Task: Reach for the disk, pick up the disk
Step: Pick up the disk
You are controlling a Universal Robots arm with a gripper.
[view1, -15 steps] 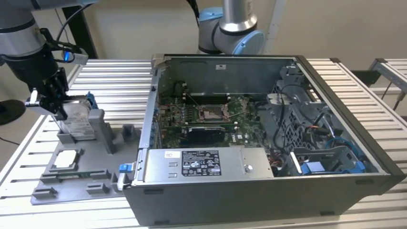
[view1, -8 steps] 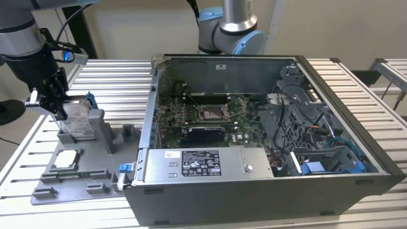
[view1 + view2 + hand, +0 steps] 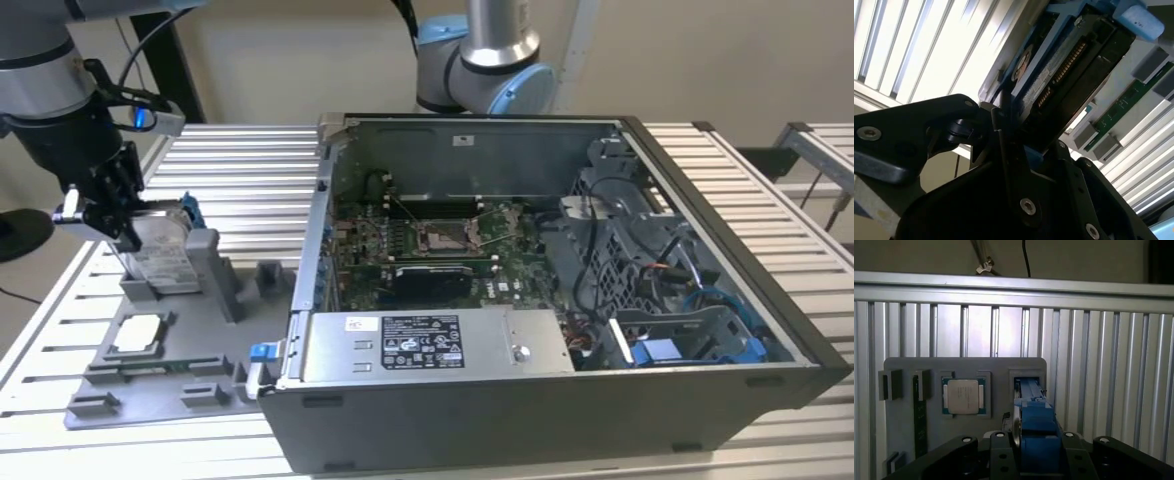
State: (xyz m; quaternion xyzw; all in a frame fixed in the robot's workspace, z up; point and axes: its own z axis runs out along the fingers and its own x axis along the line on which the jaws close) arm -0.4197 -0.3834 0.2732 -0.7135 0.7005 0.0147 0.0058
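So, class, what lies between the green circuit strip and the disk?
The square silver chip sits between green circuit strip and disk, in the first wrist view.

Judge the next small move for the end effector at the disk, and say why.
Probably a short, straight lift. The end effector looks closed on the disk, with no gap visible at either face in the first wrist view, while the disk stands upright in the grey fixture's slot. Pulling along the slot should avoid jamming.
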